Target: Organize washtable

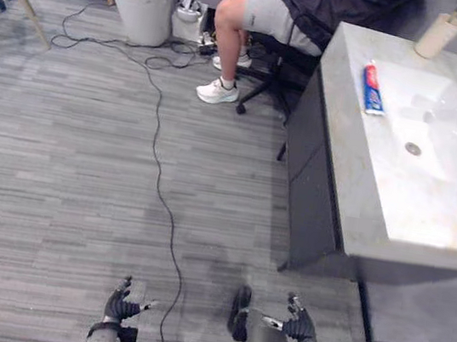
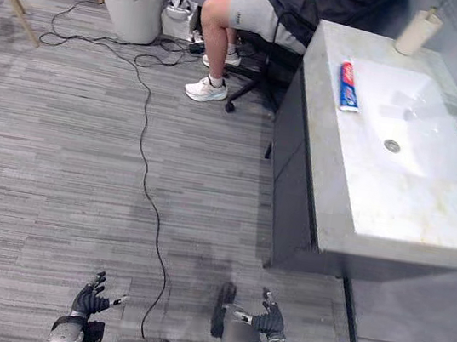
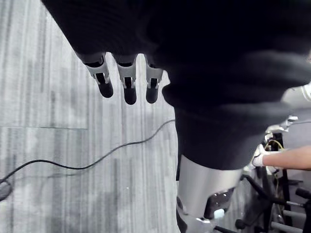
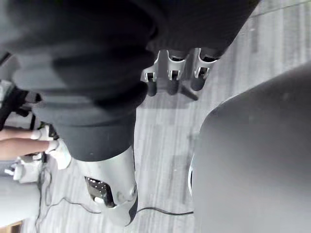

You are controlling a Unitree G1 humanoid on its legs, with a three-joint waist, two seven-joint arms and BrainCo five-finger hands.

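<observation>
Task not begun: toothpaste tube [image 1: 373, 88], beige cup [image 1: 438, 35] on washtable [image 1: 339, 119]. Left robot hand [image 1: 119, 301], right robot hand [image 1: 299, 323] relaxed, empty, well apart from washtable.

Red-and-blue toothpaste tube [image 1: 373, 88] lies flat on the washtable [image 1: 343, 154] beside the basin [image 1: 438, 181].

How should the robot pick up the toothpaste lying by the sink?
Probably from above, pinching the toothpaste tube across its middle, thumb on one long side and fingers on the other. It lies flat on the washtable, pointing away from the robot, so only its top and its thin long edges are free to grip.
</observation>
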